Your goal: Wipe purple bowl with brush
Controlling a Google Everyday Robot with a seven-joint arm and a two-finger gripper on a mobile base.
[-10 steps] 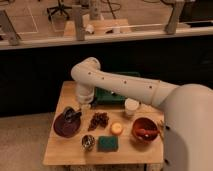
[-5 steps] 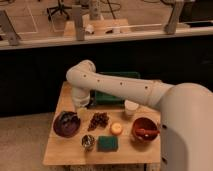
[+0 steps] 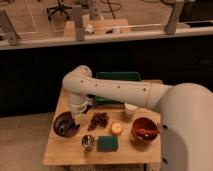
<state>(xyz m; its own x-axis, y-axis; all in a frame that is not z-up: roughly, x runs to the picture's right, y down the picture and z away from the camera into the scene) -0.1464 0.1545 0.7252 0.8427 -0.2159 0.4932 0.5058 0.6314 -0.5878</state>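
Half a second ago the claw hung clear above the right edge of the purple bowl, and we now find it still clear above that bowl's right rim, left of centre in the lower half of the frame. We note that the white arm has moved with it, its elbow sitting lower than before. Nothing on the surface appears displaced. The claw is shut, but we cannot tell whether it has hold of the brush, which we cannot separate from the dark claw.

The purple bowl stands at the lower left of the frame, near the left edge of the wooden surface. We record it as wide, shallow and round, dark purple-maroon, with pale glints on its inner wall. Its right rim is partly covered by the claw.

Count of items on the surface:
- one purple bowl
- one red-orange bowl at lower right, with one orange-brown utensil lying in it
- one metal cup
- one green sponge just right of that cup
- one dark cluster, grape-like
- one small orange round item
- one white cup
- one dark green tray behind the arm
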